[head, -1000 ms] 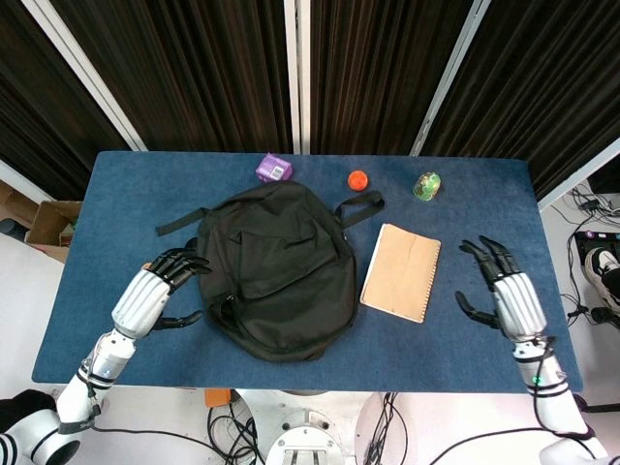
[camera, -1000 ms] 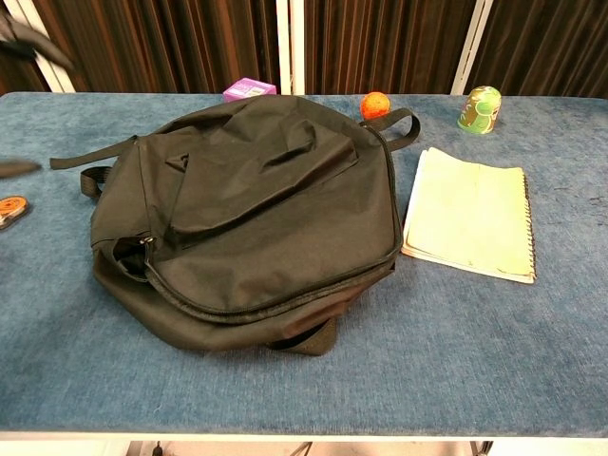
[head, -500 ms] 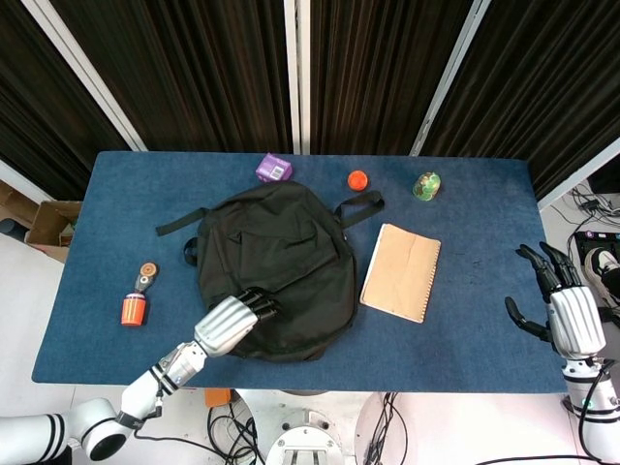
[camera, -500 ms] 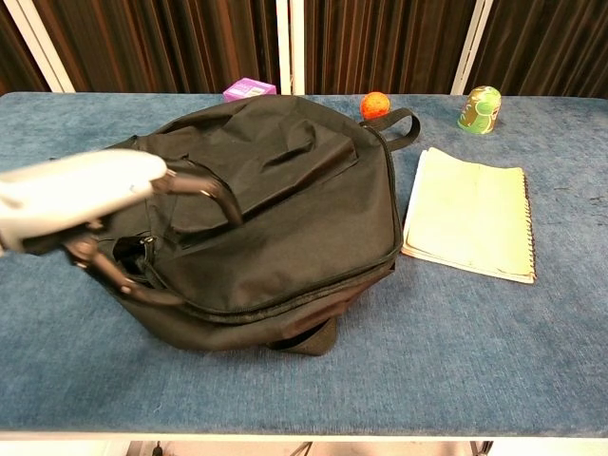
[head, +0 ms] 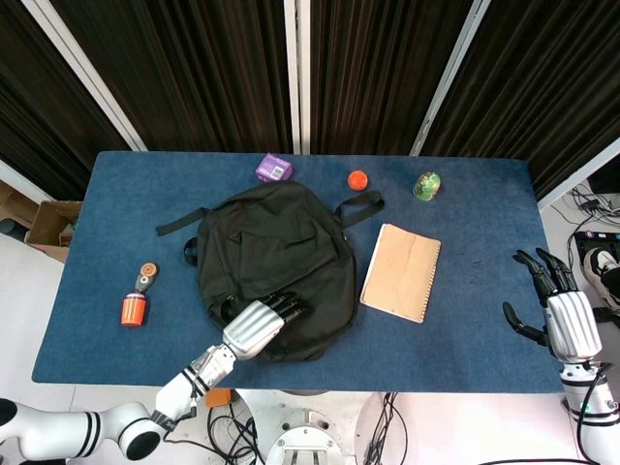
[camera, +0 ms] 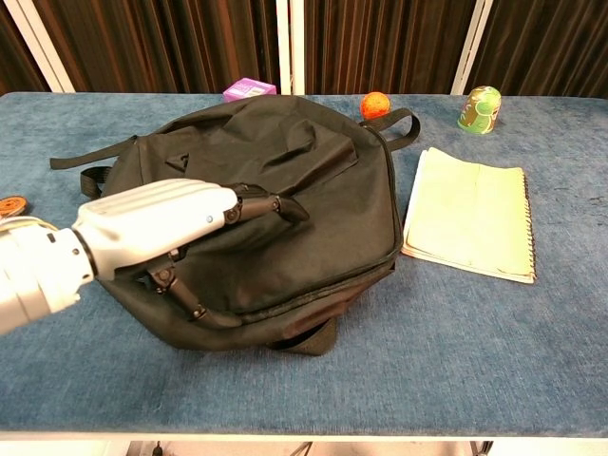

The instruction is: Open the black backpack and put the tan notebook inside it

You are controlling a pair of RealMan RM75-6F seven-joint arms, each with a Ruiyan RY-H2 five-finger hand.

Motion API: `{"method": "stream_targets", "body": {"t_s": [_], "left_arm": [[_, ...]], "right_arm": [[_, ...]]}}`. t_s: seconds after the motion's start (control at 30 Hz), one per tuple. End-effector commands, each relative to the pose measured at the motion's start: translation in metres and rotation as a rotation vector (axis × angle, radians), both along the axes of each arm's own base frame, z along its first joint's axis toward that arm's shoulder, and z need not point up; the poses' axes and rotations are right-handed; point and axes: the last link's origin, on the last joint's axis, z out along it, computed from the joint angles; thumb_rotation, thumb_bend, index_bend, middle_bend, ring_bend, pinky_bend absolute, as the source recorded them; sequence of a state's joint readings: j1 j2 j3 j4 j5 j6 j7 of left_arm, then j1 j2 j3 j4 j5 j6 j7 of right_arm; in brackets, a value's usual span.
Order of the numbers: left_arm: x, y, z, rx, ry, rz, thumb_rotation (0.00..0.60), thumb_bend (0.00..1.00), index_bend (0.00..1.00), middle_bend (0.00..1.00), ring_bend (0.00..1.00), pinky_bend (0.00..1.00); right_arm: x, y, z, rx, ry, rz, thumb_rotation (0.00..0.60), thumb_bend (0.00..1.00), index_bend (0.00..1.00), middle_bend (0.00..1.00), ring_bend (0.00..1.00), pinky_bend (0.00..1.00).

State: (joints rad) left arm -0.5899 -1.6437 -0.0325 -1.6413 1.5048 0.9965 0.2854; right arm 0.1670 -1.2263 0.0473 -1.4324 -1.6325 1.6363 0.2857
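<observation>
The black backpack (head: 276,257) lies flat in the middle of the blue table, zipped, its straps trailing to the upper left. In the chest view the backpack (camera: 323,180) fills the centre. The tan notebook (head: 401,271) lies just right of it, closed, spiral edge on the right; the chest view also shows this notebook (camera: 470,214). My left hand (head: 259,323) reaches over the bag's near lower part, fingers spread, holding nothing; the chest view shows that left hand (camera: 171,228) low over the fabric. My right hand (head: 554,308) hovers at the table's right edge, fingers apart and empty.
A purple box (head: 273,169), an orange ball (head: 358,179) and a green cup (head: 426,185) stand along the far side behind the bag. An orange-and-black tool (head: 136,297) lies on the left of the blue table (head: 475,329).
My left hand swung from the bag's left side to over its near lower part, uncovering the orange tool. My right hand drew back rightward to the table's edge.
</observation>
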Motion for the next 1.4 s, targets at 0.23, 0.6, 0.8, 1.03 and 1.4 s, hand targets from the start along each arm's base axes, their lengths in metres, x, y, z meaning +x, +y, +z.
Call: {"method": "stream_targets", "body": {"t_s": [0.23,0.6,0.8,1.03,1.4], "left_arm": [[0.000,0.009,-0.012,0.076,-0.022,0.025,0.600,0.16,0.19,0.19,0.11,0.17],[0.008,0.030,-0.005,0.210,-0.248,0.098,0.600,0.32,0.46,0.51,0.37,0.31],[0.021,0.054,0.008,0.232,-0.452,0.192,0.600,0.42,0.60,0.67,0.53,0.41],[0.042,0.094,0.034,0.159,-0.603,0.372,0.600,0.42,0.61,0.66,0.52,0.41],[0.045,0.123,0.047,-0.065,-0.798,0.725,0.600,0.43,0.60,0.64,0.49,0.41]], "right_arm": [[-0.001,-0.001,-0.003,0.008,-0.008,-0.005,0.600,0.33,0.09,0.22,0.05,0.15],[-0.003,-0.002,-0.005,0.017,-0.012,-0.015,0.600,0.33,0.09,0.22,0.05,0.15],[-0.007,-0.001,-0.009,0.063,0.011,-0.027,0.600,0.33,0.09,0.22,0.05,0.15],[-0.016,-0.014,-0.026,0.224,0.214,-0.035,0.600,0.36,0.11,0.22,0.05,0.18],[-0.001,-0.063,-0.090,0.373,0.559,0.109,0.600,0.31,0.17,0.22,0.05,0.18]]}}
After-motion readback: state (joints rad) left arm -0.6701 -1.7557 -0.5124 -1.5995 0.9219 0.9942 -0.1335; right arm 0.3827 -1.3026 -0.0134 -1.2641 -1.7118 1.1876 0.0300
